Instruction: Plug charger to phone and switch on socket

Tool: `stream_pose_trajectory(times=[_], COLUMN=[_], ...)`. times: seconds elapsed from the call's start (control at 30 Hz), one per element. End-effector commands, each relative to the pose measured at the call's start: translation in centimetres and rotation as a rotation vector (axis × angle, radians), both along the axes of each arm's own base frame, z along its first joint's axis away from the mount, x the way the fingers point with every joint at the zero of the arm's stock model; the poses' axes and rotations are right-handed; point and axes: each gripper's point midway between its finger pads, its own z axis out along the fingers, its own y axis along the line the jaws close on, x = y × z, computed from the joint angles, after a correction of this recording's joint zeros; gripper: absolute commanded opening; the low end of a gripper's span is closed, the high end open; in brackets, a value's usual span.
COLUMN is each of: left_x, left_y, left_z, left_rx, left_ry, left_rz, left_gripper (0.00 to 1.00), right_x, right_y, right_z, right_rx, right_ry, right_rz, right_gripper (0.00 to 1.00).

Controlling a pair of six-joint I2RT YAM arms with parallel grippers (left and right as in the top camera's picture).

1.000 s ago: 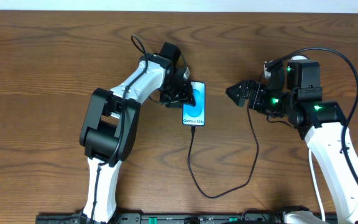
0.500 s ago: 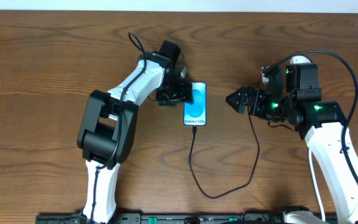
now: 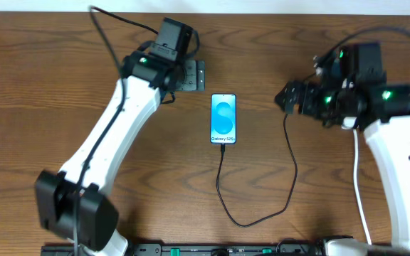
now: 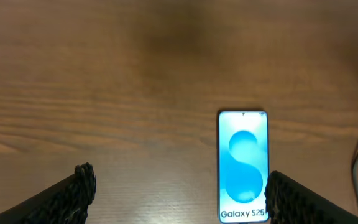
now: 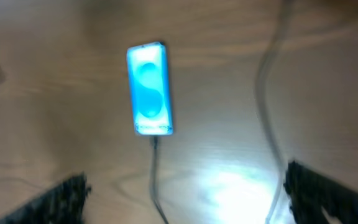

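- Overhead: the slim rectangular phone with a black edge and a glossy light-blue screen (image 3: 223, 119) lies flat and face up on the brown wood-grain worktop (image 3: 48, 85).
- The charger, a long thin black cable (image 3: 219, 178), meets the phone's lower short edge. It loops away below the phone, then climbs back up on the phone's right side. The connector looks seated, though it is too small to be sure.
- The left claw (image 3: 195, 77) hangs up and to the left of the phone, apart from it. The right claw (image 3: 285, 98) sits to the phone's right, well apart.
- The socket, a white power strip, cannot be made out in any view. It is probably hidden under the right arm.
- Left wrist: the left claw (image 4: 180, 180) is spread wide with nothing between its dark, ridged fingers (image 4: 82, 186). The phone (image 4: 243, 165) lies just beside the other finger.
- The phone's glass is smooth and probably slippery and fragile, and the body looks light and rigid. The long black edges are the place to take hold, not the screen.
- Right wrist (blurred): the right claw (image 5: 186, 177) is also wide open and empty. The phone (image 5: 148, 87) lies ahead of it, with the cable (image 5: 154, 180) leaving its lower edge.
- The cable is limp and light, so a tug would likely drag the phone. Only its stiff connector tip gives a firm hold.
- The socket's switch will probably need a firm fingertip press, and a light plastic strip may slide under it.
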Motion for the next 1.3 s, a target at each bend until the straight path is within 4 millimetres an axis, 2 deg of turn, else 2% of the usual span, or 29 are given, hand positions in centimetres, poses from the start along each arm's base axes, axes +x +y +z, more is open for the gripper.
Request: stream_pose_trajectory(times=[0.0,0.1,0.33,0.43,0.57,0.73,0.87,0.97,1.13,1.27], left_x=[0.3,0.3,0.3,0.3,0.3,0.3,0.3,0.3,0.3,0.3], left_y=[1.3,1.3,1.3,1.3,1.3,1.3,1.3,1.3,1.3,1.3], left_z=[0.0,-0.1,-0.1,-0.1,-0.1,-0.1,-0.1,-0.1,-0.1,-0.1], left_rx=[0.051,0.052,0.052,0.052,0.052,0.052,0.052,0.052,0.052,0.052], left_ry=[-0.014,-0.012,-0.012,-0.012,-0.012,-0.012,-0.012,-0.012,-0.012,-0.012], left_rz=[0.039,0.039,0.039,0.039,0.039,0.039,0.039,0.039,0.039,0.039], left_gripper=[0.89,0.89,0.89,0.89,0.89,0.89,0.89,0.89,0.89,0.89], right_x=[2.7,4.5,8.5,9.3,10.2,9.7,8.9,8.5,8.9,9.0], right_y=[-4.8,-8.7,-16.9,-19.9,-22.9,-26.2,-28.3,-28.9,-28.4,-27.9], right_z=[0.7,0.4,-2.4,-3.5,-5.1,-7.4,-9.4,-10.8,-13.7,-15.8], right_rx=[-0.209,-0.304,-0.393,-0.418,-0.419,-0.422,-0.403,-0.364,-0.233,-0.201], right_ry=[-0.004,0.023,0.018,0.020,0.022,0.076,0.135,0.174,0.226,0.272], right_rz=[-0.111,-0.253,-0.574,-0.645,-0.707,-0.771,-0.832,-0.839,-0.815,-0.791], right_gripper=[0.99,0.99,0.99,0.99,0.99,0.99,0.99,0.99,0.99,0.99])
